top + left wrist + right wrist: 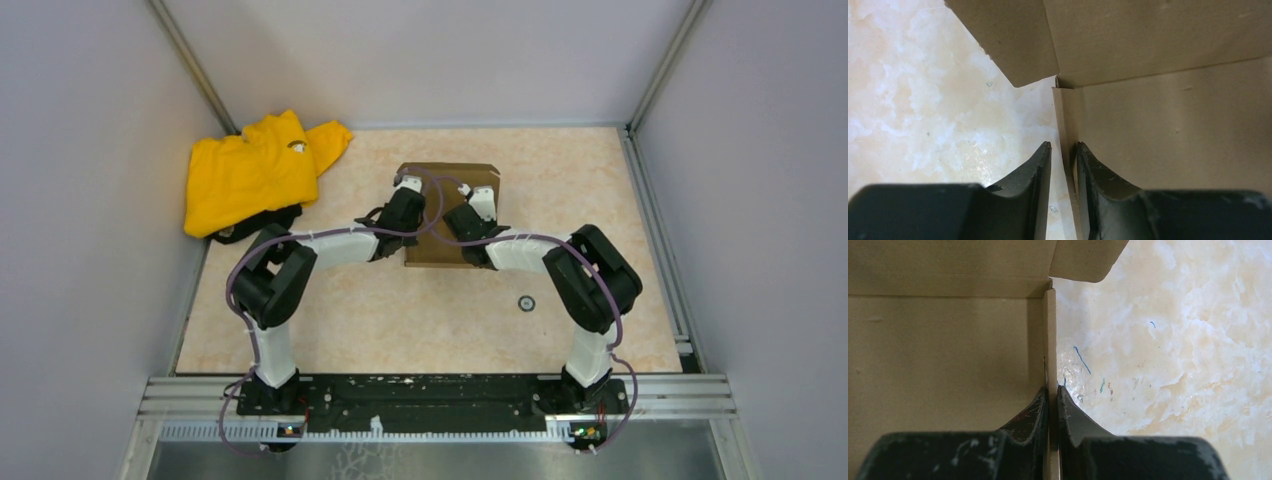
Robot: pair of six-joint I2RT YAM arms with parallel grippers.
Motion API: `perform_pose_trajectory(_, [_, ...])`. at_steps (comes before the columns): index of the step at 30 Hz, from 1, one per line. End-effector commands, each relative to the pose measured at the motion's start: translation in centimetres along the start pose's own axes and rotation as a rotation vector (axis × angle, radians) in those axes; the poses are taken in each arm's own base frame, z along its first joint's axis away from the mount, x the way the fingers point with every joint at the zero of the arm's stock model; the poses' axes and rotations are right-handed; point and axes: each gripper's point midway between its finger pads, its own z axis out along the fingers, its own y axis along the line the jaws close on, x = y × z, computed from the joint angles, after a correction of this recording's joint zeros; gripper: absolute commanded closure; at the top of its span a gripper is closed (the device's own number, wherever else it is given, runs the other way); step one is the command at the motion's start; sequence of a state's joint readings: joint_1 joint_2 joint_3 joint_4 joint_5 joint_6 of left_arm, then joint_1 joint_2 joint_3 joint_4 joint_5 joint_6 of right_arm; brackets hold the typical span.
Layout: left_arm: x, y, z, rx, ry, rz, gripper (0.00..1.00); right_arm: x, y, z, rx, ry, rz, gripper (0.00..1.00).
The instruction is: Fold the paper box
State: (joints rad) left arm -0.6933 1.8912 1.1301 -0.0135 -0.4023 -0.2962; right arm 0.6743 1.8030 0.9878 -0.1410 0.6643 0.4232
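Two side walls of the light, bendable paper box (948, 340) seem my best holds: right gripper (1052, 389) pinches one, left gripper (1062, 146) loosely straddles the other

paper box (445, 252) plain brown, unprinted — table (400, 310) cream-peach marbling with a blue pen stroke (1082, 360). garment (245, 175) bright yellow. arms (340, 246) white links, black joints, purple cables (232, 280). walls (80, 150) grey.
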Motion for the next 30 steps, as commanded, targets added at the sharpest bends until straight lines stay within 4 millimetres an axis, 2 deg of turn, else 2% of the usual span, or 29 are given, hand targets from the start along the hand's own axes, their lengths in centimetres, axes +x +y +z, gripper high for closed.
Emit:
perform_pose_trajectory(1, [-1.3, -0.5, 0.9, -0.006, -0.05, -0.004, 0.71, 0.7, 0.8, -0.7, -0.052, 0.015, -0.005, 1.0])
perform_pose_trajectory(6, [-1.2, -0.4, 1.1, -0.022, -0.055, 0.005, 0.8, 0.7, 0.6, -0.7, -0.051, 0.013, -0.007, 1.0])
perform_pose_trajectory(14, [-1.1, -0.1, 1.2, -0.105, -0.06, 0.059, 0.88, 0.7, 0.3, -1.0, -0.044, 0.006, -0.003, 1.0])
perform_pose_trajectory(30, [0.2, 1.3, 1.0, -0.273, -0.025, 0.153, 0.89, 0.4, 0.2, -1.1, -0.045, -0.001, -0.004, 1.0])
